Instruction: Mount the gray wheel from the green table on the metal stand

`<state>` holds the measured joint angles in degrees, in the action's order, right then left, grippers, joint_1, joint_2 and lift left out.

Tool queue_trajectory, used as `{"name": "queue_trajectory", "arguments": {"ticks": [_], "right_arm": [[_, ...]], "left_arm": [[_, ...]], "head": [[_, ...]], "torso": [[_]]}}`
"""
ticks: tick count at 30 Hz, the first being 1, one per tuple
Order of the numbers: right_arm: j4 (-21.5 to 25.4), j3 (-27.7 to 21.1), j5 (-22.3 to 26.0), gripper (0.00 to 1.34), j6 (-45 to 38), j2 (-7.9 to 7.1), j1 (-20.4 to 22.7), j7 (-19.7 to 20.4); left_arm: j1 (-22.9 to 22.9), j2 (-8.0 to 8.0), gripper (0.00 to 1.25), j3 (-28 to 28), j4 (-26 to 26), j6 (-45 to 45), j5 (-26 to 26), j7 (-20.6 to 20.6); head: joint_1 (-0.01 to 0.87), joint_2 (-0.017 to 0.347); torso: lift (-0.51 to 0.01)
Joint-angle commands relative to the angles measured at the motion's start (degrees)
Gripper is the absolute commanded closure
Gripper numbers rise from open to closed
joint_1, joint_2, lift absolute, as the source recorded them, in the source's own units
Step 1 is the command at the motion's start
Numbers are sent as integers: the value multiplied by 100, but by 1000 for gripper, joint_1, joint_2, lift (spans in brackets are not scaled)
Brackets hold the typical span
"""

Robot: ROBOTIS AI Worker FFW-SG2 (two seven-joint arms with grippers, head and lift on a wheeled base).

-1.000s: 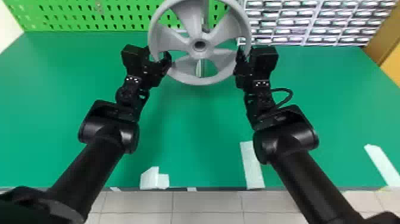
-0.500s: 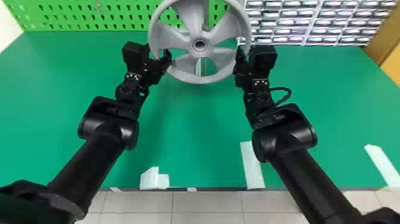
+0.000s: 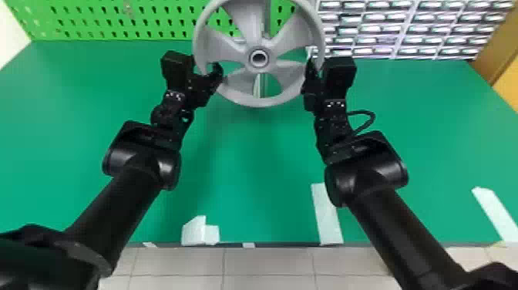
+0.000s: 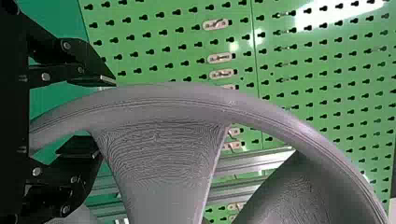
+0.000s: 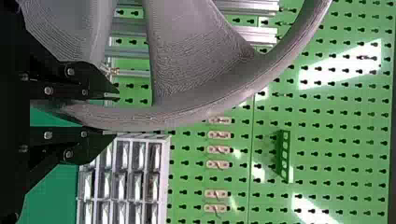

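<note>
My biggest worry is losing the wheel's alignment. I have the gray wheel [image 3: 262, 102] upright at the far middle of the bench [image 3: 254, 162], in front of the metal stand [image 4: 254, 161], pinched by its rim from both sides. The left tool [image 4: 107, 116] has its two fingers around the rim near the root of a spoke; the right tool [image 5: 116, 115] is clamped over the opposite side, one finger inside the rim and one outside. If one arm pushes farther than the other, I'd expect the wheel to yaw and the hub [image 3: 259, 66] to meet its mount crooked and jam. The rim is curved and smooth, so a hard push against the stand could make it pivot or slide in my fingers. Letting go before the hub is seated could drop it onto the bench, and a finger hooked inside the rim could drag the wheel back as I pull away.

What I can't make out is the part that matters most: the wheel covers much of the stand, so I can't tell whether the hub is on its mount or only in front of it. The wheel's top is cut off in the head view, and the rim hides part of the left tool's inner finger, so how firmly that side presses is hard to judge.
</note>
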<state>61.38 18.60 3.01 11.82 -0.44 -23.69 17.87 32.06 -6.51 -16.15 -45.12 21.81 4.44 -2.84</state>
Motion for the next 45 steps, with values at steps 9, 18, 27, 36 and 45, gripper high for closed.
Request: {"name": "queue_trajectory", "arguments": {"ticks": [9,18,27,36,45], "right_arm": [[-214,73,16,1144,-57,36,-109,14],[-276,117,16,1144,-57,36,-135,23],[-293,135,7,1144,-57,36,-135,32],[-293,117,-11,1142,-57,27,-118,32],[-293,109,-28,1099,-39,36,-118,49]], "left_arm": [[151,62,730,24,241,-1,-92,969],[186,71,722,50,267,-1,-136,1004],[204,71,696,77,267,8,-162,1048],[177,71,682,59,267,43,-162,1048],[169,71,614,50,267,122,-136,1048]], "head": [[867,52],[867,52],[867,52],[867,52],[867,52]], "torso": [[-100],[-100],[-100],[-100],[-100]]}}
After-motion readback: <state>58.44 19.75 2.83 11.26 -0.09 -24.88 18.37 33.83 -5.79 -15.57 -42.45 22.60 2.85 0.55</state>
